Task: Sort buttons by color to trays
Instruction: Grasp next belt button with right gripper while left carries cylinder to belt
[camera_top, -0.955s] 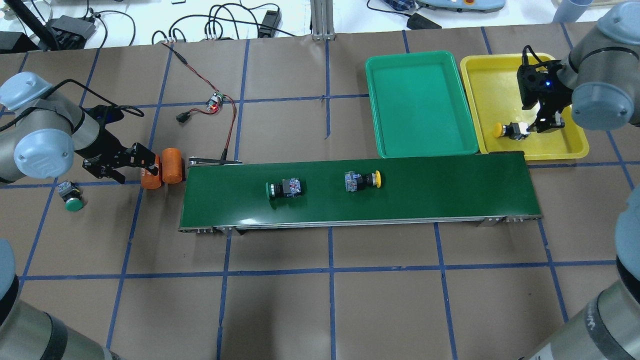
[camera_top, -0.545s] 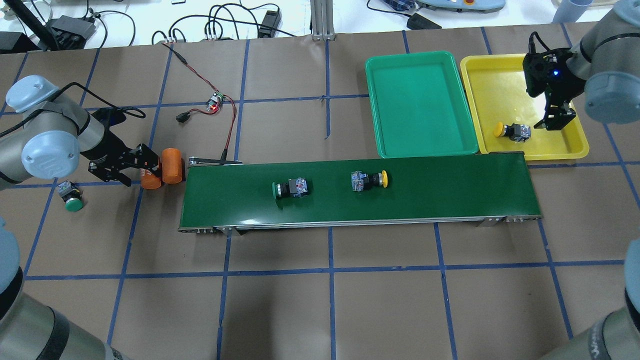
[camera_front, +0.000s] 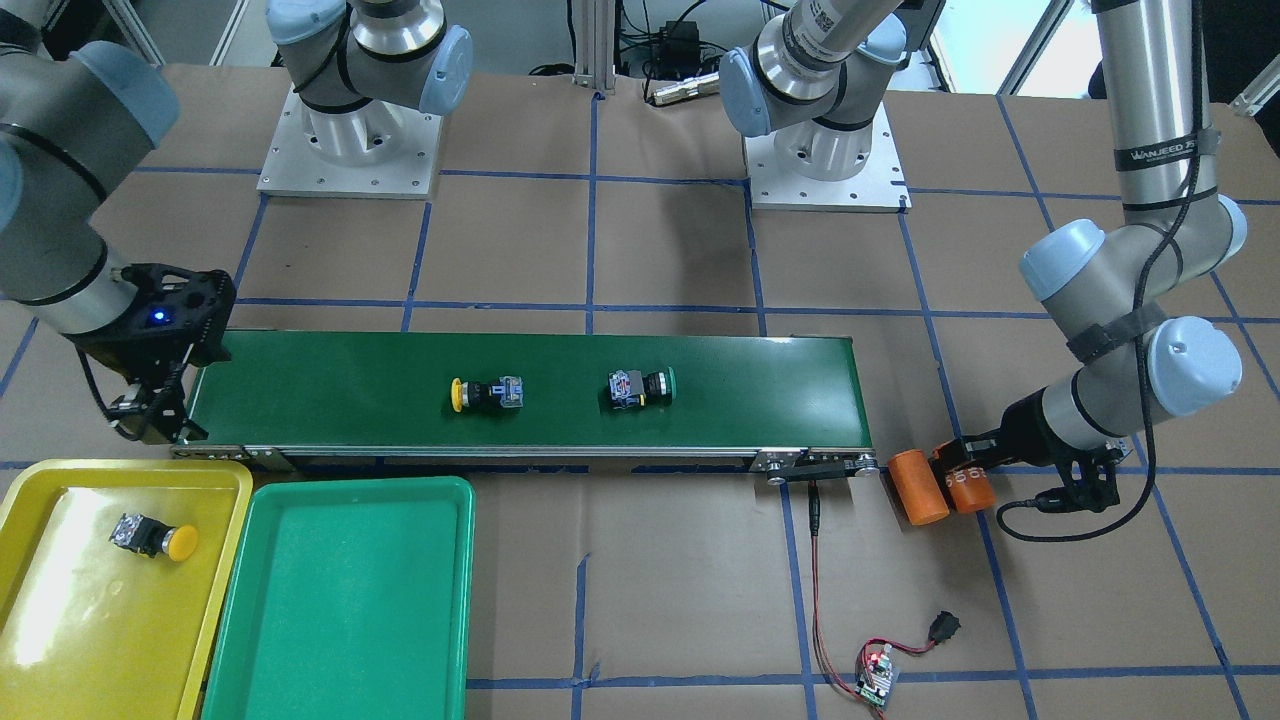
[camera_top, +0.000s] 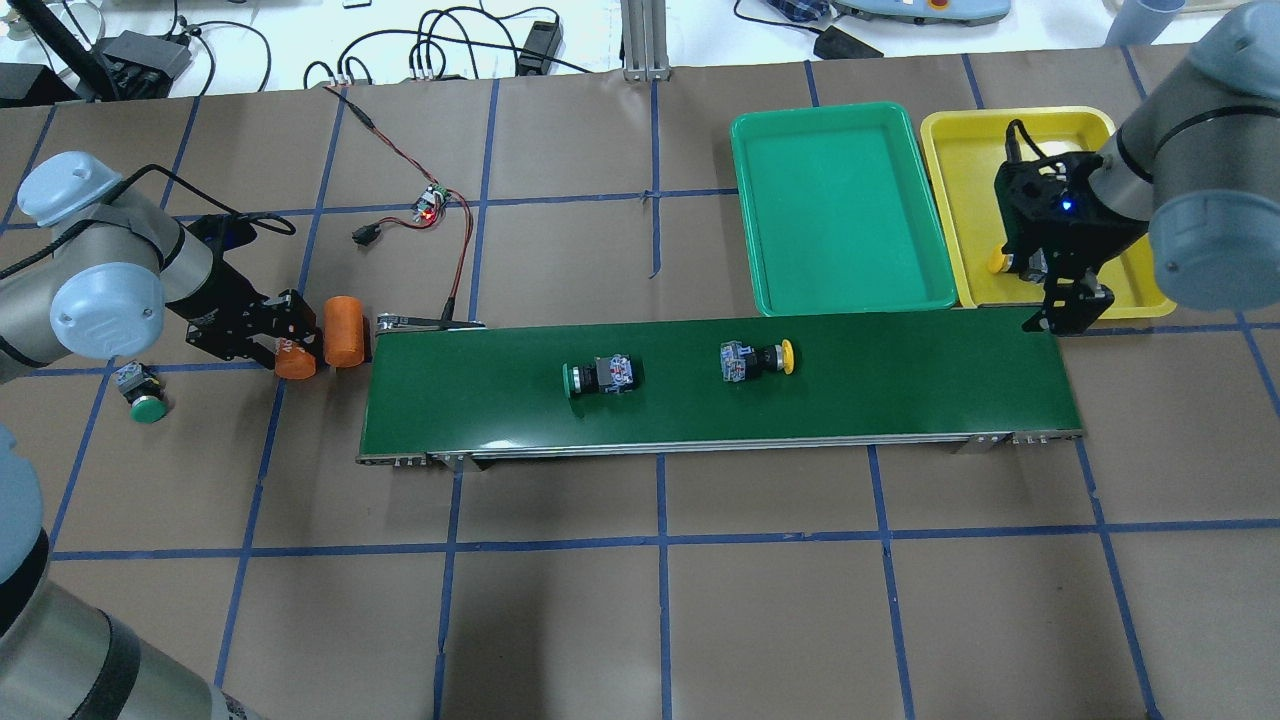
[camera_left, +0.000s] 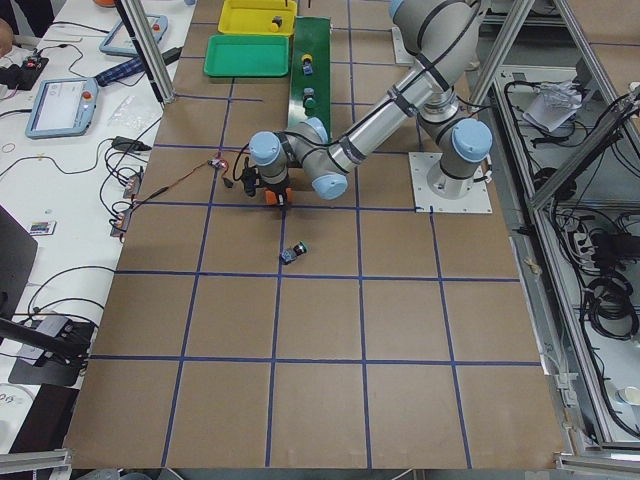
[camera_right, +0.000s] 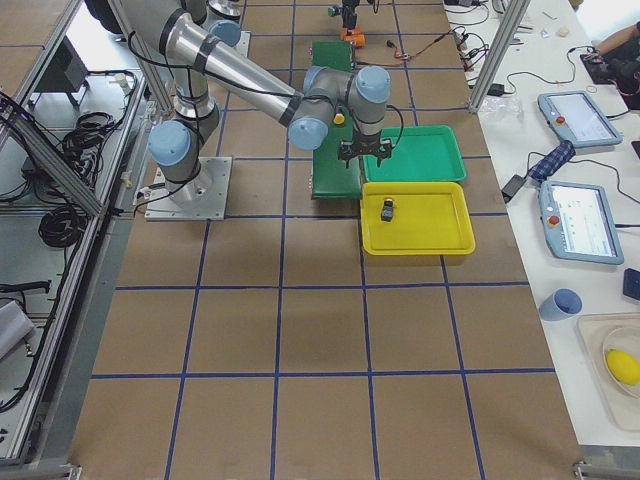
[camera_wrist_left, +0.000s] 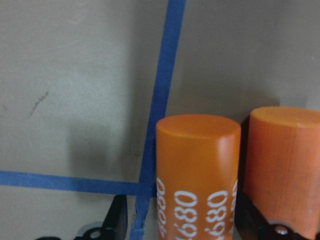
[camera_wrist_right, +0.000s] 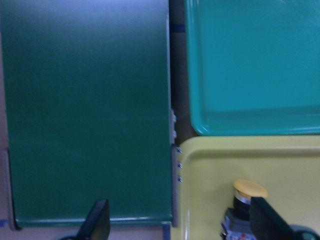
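Observation:
One yellow button (camera_front: 150, 537) lies in the yellow tray (camera_front: 60, 630), half hidden by my right arm in the overhead view. The green tray (camera_top: 840, 200) beside it holds nothing. On the belt lie a yellow button (camera_top: 756, 359) and a green button (camera_top: 598, 376). Another green button (camera_top: 141, 392) lies on the table at far left. My right gripper (camera_top: 1068, 310) hangs open and empty over the belt's right end, by the yellow tray's near edge. My left gripper (camera_top: 285, 335) is open, its fingers (camera_wrist_left: 117, 220) straddling an orange cylinder (camera_wrist_left: 197, 170) with a gap showing.
The dark-green conveyor belt (camera_top: 900, 390) runs across the table's middle. A second orange cylinder (camera_top: 343, 331) lies at the belt's left end. A small circuit board (camera_top: 432, 205) with red wires lies behind the belt. Blue tape lines grid the brown tabletop.
My right gripper has let go of the yellow button in the yellow tray and moved toward the belt's right end. Both buttons on the belt have travelled right. The left gripper edged in around the orange cylinder.

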